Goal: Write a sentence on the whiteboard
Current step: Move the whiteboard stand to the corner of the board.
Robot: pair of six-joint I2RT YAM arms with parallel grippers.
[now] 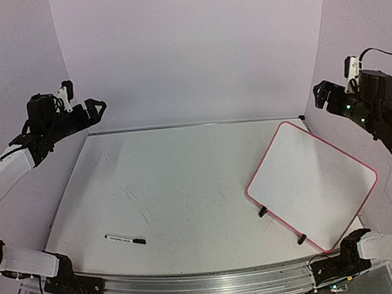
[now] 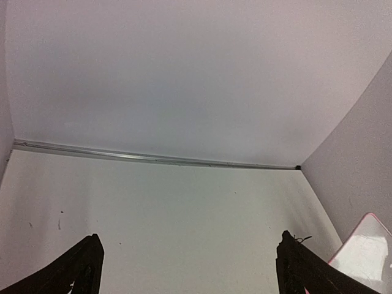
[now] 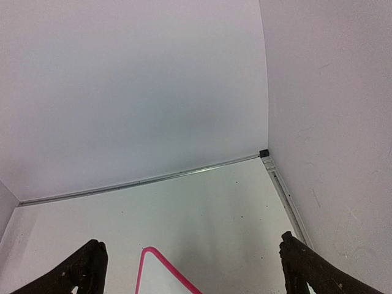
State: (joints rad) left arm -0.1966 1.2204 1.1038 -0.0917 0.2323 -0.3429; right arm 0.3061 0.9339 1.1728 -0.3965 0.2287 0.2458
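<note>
- Currently nearest to me, a marker (image 1: 125, 239) lies flat on the table (image 1: 177, 163) at the near left, well apart from everything else. Its dark end points right. It is too small for me to tell whether the cap is on.
- At the near right, the whiteboard (image 1: 314, 181) lies flat and turned at a slant. Two black clip feet (image 1: 263, 211) sit on the edge that faces the table's middle. Its face is bare and no writing shows, so I judge the task to be at its very start.
- Farther back on the left, the left gripper (image 1: 94, 108) hangs high above the table's far left corner. Its jaws are spread wide and grasp nothing.
- Farther back on the right, the right gripper (image 1: 321, 94) hangs high by the far right corner, its jaws likewise spread wide and empty. Its wrist view catches only one pink corner of the board below.
- The step in hand, as I judge it, is fetching the marker. I would lower the left arm, since the pen lies on that side. I would turn the wrist so the fingers straddle the barrel crosswise, then close on its middle so it cannot swing.
- The board looks loose and might slide under a pen tip. I would plan for the right gripper to press on its frame during writing.
</note>
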